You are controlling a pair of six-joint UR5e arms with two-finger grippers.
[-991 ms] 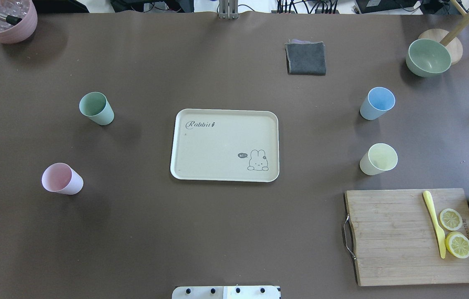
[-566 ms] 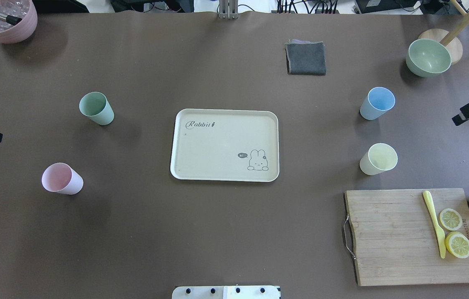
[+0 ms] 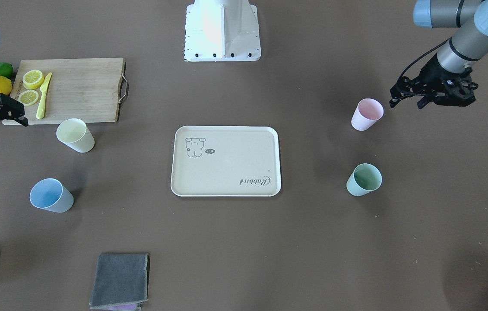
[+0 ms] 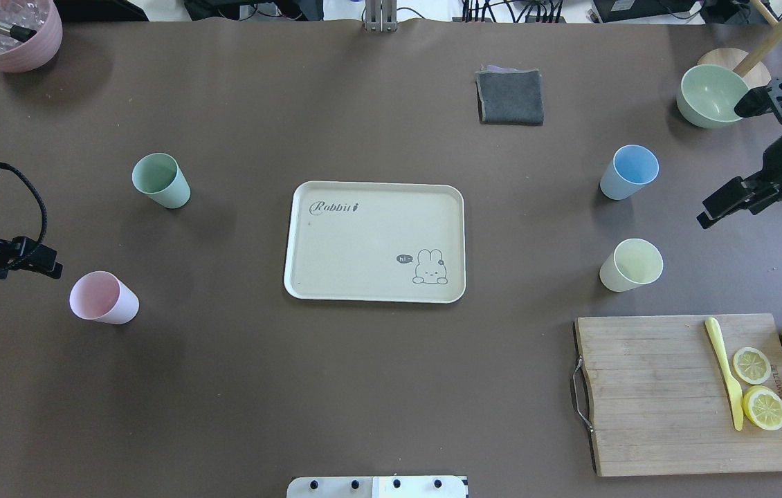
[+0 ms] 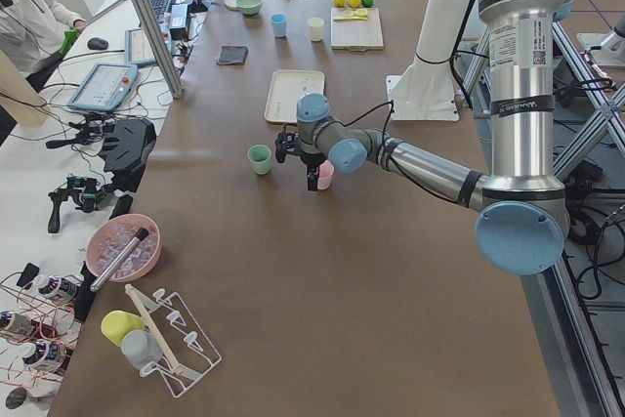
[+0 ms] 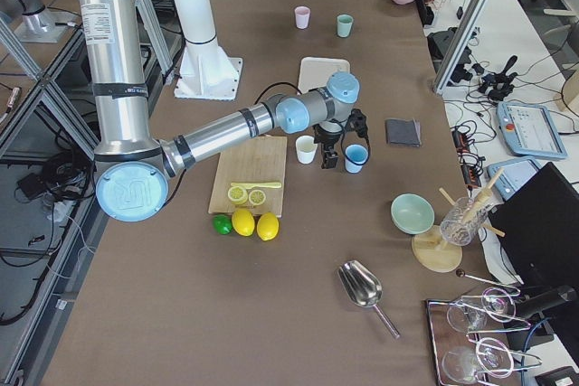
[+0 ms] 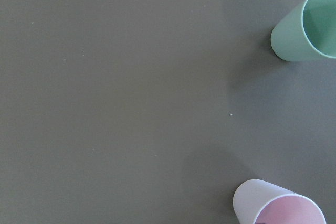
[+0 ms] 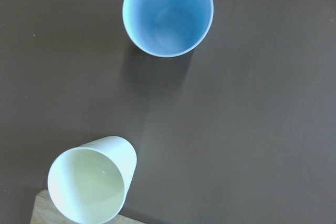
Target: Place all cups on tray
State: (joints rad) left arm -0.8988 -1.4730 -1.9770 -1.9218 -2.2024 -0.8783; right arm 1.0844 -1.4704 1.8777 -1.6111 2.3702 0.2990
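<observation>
Your left gripper [image 3: 406, 103], jaws apart and empty, hovers just right of the pale pink tapered cup [image 3: 367, 114] at upper right, so lower it squarely and close gently to avoid tipping the cup. Your right gripper [image 3: 5, 129], also spread and empty, hangs at the left edge near the pale yellow cup [image 3: 75, 135] and light blue cup [image 3: 51, 195]. The mint green cup [image 3: 364, 179] stands right of the cream rectangular tray [image 3: 226, 172], which lies at centre with no cup on it.

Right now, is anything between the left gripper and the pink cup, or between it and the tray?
Nothing visible: only bare table between the left gripper and the pink cup, and from that cup to the tray.
</observation>
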